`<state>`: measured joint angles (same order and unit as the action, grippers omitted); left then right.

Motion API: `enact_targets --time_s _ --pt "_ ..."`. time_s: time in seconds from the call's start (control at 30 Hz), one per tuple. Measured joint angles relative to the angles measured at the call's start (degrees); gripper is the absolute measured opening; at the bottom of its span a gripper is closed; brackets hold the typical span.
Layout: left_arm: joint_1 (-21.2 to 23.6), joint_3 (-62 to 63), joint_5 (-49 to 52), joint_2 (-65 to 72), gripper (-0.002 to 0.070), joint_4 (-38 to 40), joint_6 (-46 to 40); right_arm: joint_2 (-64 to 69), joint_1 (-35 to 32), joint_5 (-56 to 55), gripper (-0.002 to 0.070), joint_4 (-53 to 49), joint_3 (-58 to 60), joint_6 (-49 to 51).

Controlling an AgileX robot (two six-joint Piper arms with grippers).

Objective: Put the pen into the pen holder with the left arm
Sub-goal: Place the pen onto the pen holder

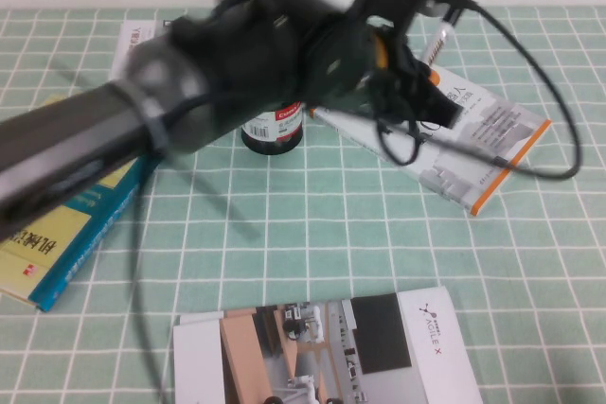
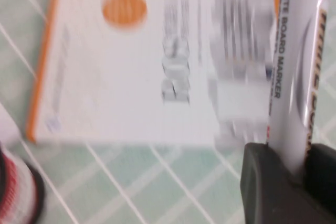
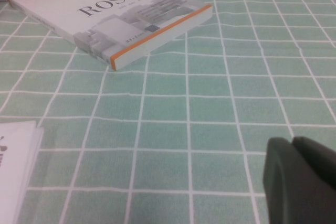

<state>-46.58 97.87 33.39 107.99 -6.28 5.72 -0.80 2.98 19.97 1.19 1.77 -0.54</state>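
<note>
left gripper (image 2: pixel 294 166): clamped on pen (image 2: pixel 294 66), raised over white book (image 2: pixel 131 66), for carrying
pen holder (image 1: pixel 273 130): just beside, mostly hidden under arm
right gripper (image 3: pixel 302 179): parked low over table, fingers together

The pen holder (image 1: pixel 272 131) is seen far on the table (image 1: pixel 312 234), partly hidden behind the left arm (image 1: pixel 142 130). To its right a ROS book (image 1: pixel 492 153) is laid. The pen (image 1: pixel 437 43) is held above that book by the left gripper (image 1: pixel 417 78). A booklet (image 1: pixel 322 352) is placed near. Another book (image 1: pixel 66 234) is laid at the left. The right gripper (image 3: pixel 302 174) is kept low over the table, nearer than the ROS book.
</note>
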Motion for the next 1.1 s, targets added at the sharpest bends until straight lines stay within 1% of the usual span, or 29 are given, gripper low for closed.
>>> enact_targets --time_s 0.1,0.2,0.27,0.33,0.47,0.63,0.83,0.97,1.1 --pt "1.4 -9.0 -12.0 -4.5 0.0108 -1.3 -0.1 0.0 0.0 0.0 -0.0020 0.0 0.0 0.0" --pt "4.0 -16.7 -24.3 -8.0 0.0108 -1.5 0.8 0.0 0.0 0.0 -0.0020 0.0 0.0 0.0" --pt "6.5 -21.1 -32.8 -9.6 0.0108 -1.7 1.6 0.0 0.0 0.0 -0.0020 0.0 0.0 0.0" --pt "9.2 -24.1 -39.1 -10.2 0.0108 -1.8 1.9 0.0 0.0 0.0 -0.0020 0.0 0.0 0.0" --pt "14.1 -27.4 -46.8 -10.3 0.0108 -1.9 2.8 0.0 0.0 0.0 -0.0020 0.0 0.0 0.0" --pt "18.3 -30.3 -55.2 -8.9 0.0108 -1.9 4.3 0.0 0.0 0.0 -0.0020 0.0 0.0 0.0" --pt "19.5 -35.3 -66.1 -6.8 0.0108 -2.0 5.6 0.0 0.0 0.0 -0.0020 0.0 0.0 0.0" --pt "19.6 -38.9 -76.1 -4.3 0.0108 -2.3 5.7 0.0 0.0 0.0 -0.0020 0.0 0.0 0.0" --pt "20.0 -39.3 -80.2 -1.0 0.0108 -2.4 5.7 0.0 0.0 0.0 -0.0020 0.0 0.0 0.0"
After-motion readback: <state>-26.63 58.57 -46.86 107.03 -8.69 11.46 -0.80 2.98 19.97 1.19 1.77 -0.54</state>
